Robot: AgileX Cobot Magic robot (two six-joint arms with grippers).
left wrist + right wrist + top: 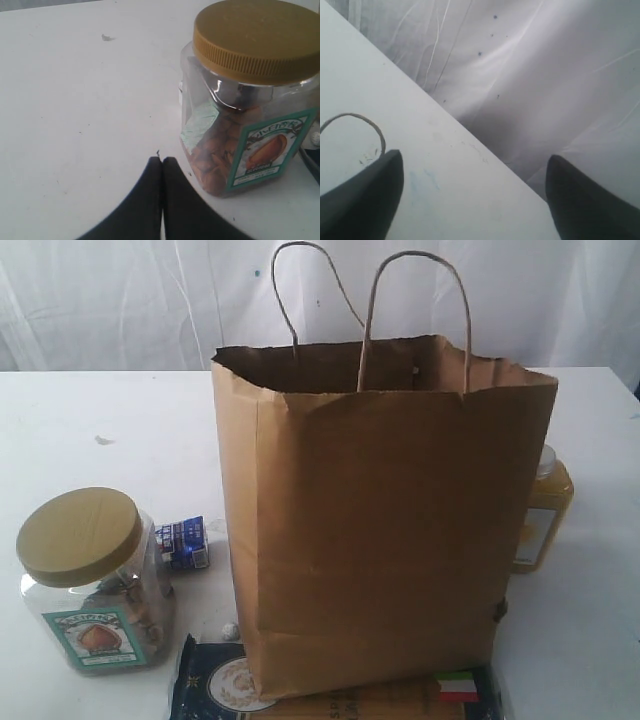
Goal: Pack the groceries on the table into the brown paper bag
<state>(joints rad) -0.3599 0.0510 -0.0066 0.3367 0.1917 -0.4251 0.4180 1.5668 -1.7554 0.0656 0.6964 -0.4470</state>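
No word can be read for sure. The tan-lidded clear jar [95,580] has a nut label [270,150] with a green edge and a picture of a brown nut. The curved word above the nut is too blurry to read. The blue spaghetti packet [205,665] shows a round sign [235,685] in a pale color and a little green, white and red flag [458,686]. The letters on its tan strip are too faint to read. The small blue-white carton [183,543] has tiny print, too small to read. The yellow white-capped bottle [545,510] has a pale patch [530,532] that is all blurry.
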